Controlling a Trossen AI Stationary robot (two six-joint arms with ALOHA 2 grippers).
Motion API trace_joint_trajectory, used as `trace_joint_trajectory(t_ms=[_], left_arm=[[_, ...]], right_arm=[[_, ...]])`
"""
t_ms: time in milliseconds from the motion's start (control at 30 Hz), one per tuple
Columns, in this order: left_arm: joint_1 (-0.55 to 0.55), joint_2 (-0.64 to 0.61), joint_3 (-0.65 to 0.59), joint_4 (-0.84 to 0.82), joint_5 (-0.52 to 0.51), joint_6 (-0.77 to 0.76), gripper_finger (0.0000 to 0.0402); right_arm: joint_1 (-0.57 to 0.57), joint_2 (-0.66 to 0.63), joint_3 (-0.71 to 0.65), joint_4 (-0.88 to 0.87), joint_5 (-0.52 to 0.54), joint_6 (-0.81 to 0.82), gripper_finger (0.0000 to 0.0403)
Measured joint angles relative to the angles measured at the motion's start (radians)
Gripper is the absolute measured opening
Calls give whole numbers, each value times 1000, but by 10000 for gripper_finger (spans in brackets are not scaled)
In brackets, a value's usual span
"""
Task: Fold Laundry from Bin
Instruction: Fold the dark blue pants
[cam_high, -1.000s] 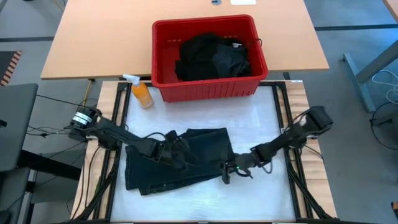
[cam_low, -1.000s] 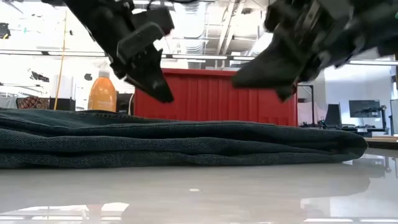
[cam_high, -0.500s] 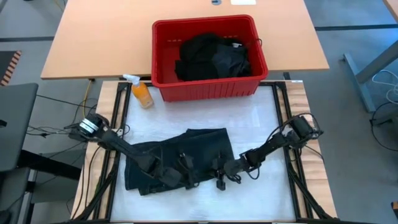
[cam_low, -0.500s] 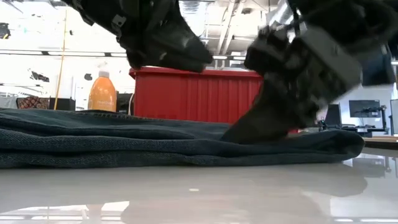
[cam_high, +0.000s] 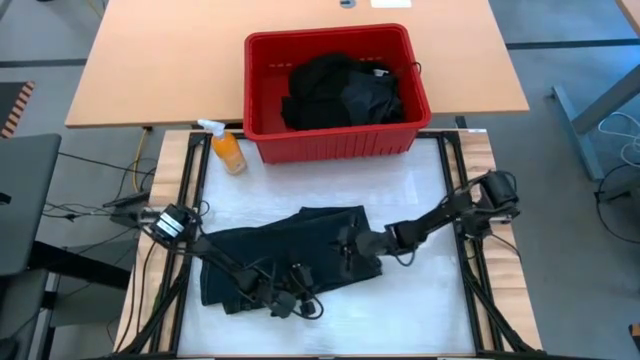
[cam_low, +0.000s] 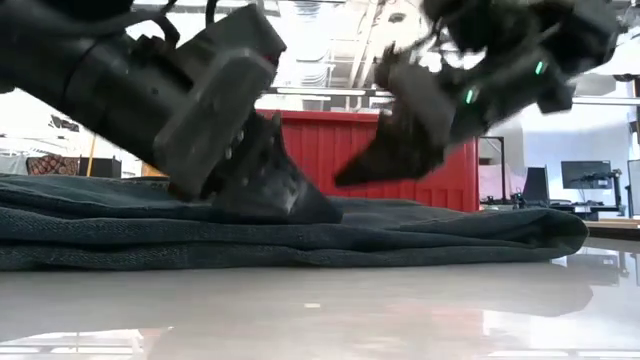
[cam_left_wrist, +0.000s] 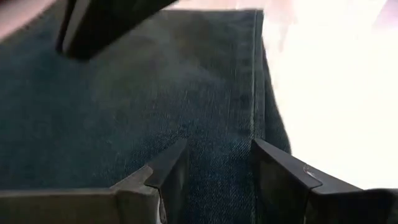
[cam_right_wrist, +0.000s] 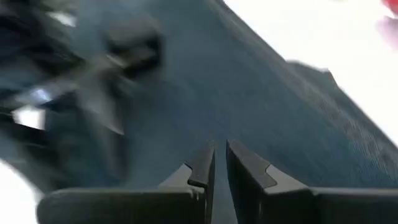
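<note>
A dark blue, denim-like garment (cam_high: 240, 255) lies folded flat on the white table top, its right end (cam_low: 560, 232) rounded by the fold. More dark laundry (cam_high: 345, 95) is heaped in the red bin (cam_high: 330, 142) at the far side. My left gripper (cam_high: 300, 305) is open, low over the garment's near part (cam_left_wrist: 155, 81), close to a stitched hem (cam_left_wrist: 255, 93). My right gripper (cam_high: 345, 245) hangs above the garment's right half (cam_right_wrist: 280, 112), its fingers (cam_right_wrist: 202, 165) together but for a slit, with nothing between them. My left gripper slants down from the table's left, and its open fingers (cam_low: 300, 205) reach down to the garment's top layer near its near edge. Whether they touch the cloth I cannot tell. The cloth under them lies flat.
An orange spray bottle (cam_high: 228, 150) stands left of the bin's near corner. Bare white table top (cam_high: 420, 290) lies to the right of the garment and along the near edge. The wooden table (cam_high: 150, 70) under the bin bounds the far side.
My left gripper has gone down and toward the table's near edge, tipping steeper, from above the garment's middle to its near part. My right gripper dipped to the cloth toward the left, then rose and drew toward the far side. The garment has stayed flat.
</note>
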Motion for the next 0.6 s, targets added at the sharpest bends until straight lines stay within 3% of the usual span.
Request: trace_joint_trajectory(t_ms=[300,433,600], left_arm=[[-17,3,1,-48,16,-3,164],[-52,-104,-1,-181,0,-3,164],[-120,-251,0,-291,-134,-3,164]], right_arm=[[-46,131,2,16,-5,75,69],[-46,106,1,4,-6,43,69],[-48,35,-2,-9,-4,-29,69]])
